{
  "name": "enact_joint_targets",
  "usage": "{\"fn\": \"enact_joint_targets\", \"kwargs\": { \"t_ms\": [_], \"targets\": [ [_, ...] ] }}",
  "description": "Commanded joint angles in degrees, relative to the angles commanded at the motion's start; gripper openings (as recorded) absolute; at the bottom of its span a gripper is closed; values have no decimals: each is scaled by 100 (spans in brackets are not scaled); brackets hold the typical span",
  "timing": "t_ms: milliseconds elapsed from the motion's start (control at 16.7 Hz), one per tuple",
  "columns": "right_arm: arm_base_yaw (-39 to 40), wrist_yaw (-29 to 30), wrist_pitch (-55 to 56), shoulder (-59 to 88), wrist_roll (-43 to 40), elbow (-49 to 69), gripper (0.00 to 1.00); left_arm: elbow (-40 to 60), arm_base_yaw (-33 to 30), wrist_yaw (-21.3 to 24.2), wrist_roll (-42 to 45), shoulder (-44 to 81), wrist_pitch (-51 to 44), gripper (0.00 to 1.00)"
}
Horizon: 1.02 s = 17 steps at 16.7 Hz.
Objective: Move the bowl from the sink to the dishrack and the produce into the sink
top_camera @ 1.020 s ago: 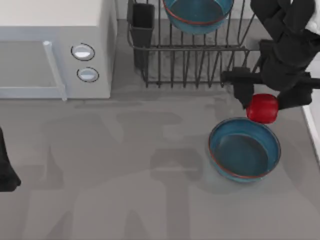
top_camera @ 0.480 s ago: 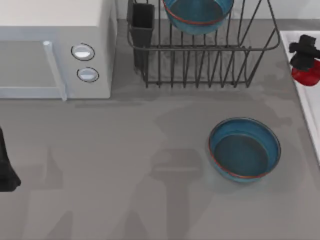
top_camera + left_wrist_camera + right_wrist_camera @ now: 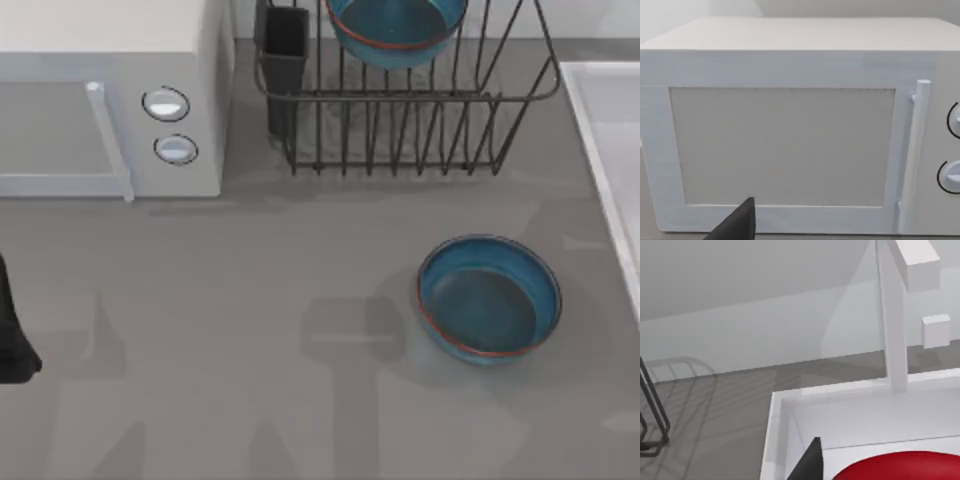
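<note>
One bowl (image 3: 397, 28) sits in the dishrack (image 3: 410, 130) at the counter's far edge, so that half looks done. A 2nd, look-alike bowl (image 3: 488, 296) stands empty on the counter, right of centre, near the sink (image 3: 600, 120) at the right edge. Produce (image 3: 900, 467) shows in the right wrist view, over the sink's basin beside a dark fingertip (image 3: 810, 462) of the right gripper; can't tell if the jaws are clamped on it or apart, so the drop isn't confirmed. Left arm (image 3: 12, 340) parked at the left edge, facing the microwave (image 3: 790, 125); jaw state can't tell.
</note>
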Motion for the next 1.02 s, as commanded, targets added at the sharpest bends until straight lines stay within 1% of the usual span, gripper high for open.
{"fn": "enact_joint_targets", "kwargs": {
  "t_ms": [180, 300, 420, 840, 1020],
  "targets": [
    [-575, -291, 1132, -426, -313, -598, 0, 0, 0, 0, 0, 0, 0, 100],
    [-832, -421, 1588, -654, -462, -865, 0, 0, 0, 0, 0, 0, 0, 100],
    [-949, -480, 1803, -771, -533, -985, 0, 0, 0, 0, 0, 0, 0, 100],
    [-942, -475, 1890, -675, -525, -982, 0, 0, 0, 0, 0, 0, 0, 100],
    [-963, -489, 2467, -111, -533, -1038, 0, 0, 0, 0, 0, 0, 0, 100]
  ]
}}
